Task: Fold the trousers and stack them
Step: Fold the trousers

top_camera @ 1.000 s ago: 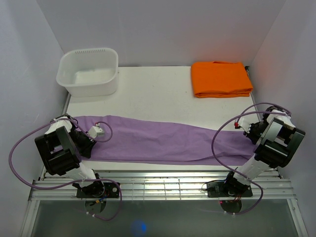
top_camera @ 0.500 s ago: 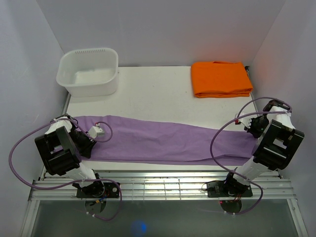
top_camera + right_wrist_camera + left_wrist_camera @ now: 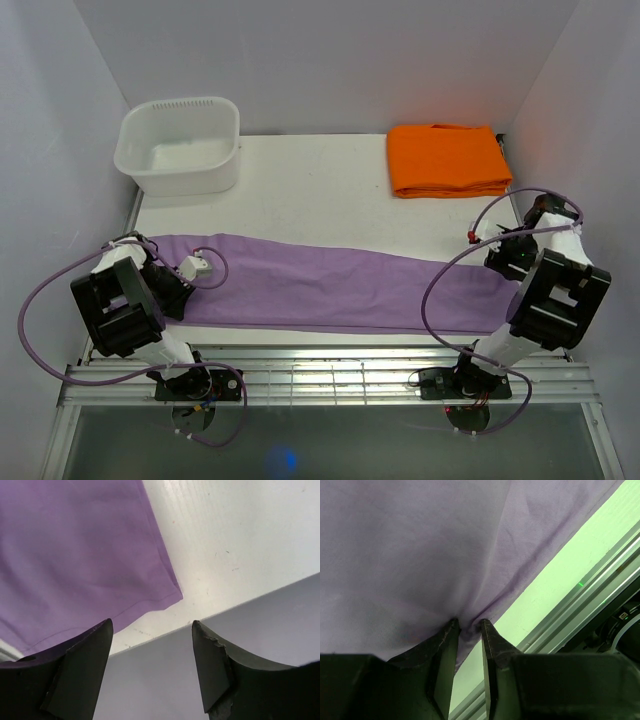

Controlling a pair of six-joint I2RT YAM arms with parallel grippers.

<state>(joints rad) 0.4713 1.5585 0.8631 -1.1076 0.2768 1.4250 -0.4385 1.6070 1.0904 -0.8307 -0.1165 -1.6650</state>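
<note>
Right, my left gripper [image 3: 468, 626] is nipped narrow onto a small fold of the long, plain lilac cloth trousers [image 3: 420, 545]. The two dark fingers [image 3: 445, 650] stand almost together with the fabric bunched between their tips. Ahead of those fingers the cloth spreads smooth and fills most of the wrist view. Just off to their right its edge runs diagonally along a bare strip of the white table [image 3: 555, 580], and past that strip lies the metal rail [image 3: 590, 595] at the table's border.

My right gripper [image 3: 151, 624] stands wide, with nothing between its fingers. Ahead of it, toward its left finger, lies the hemmed end of the trousers with one corner flat on the table. To the right of that corner the tabletop is bare up to the pale grey side wall [image 3: 260, 620]. Whether the left finger touches the cloth I cannot tell.

From above, the trousers stretch in one long band from the left gripper to the right one. Well beyond the right gripper sits a folded orange cloth [image 3: 447, 160], and well beyond the left gripper a white plastic tub [image 3: 180, 178]. Both are apart from the trousers.
</note>
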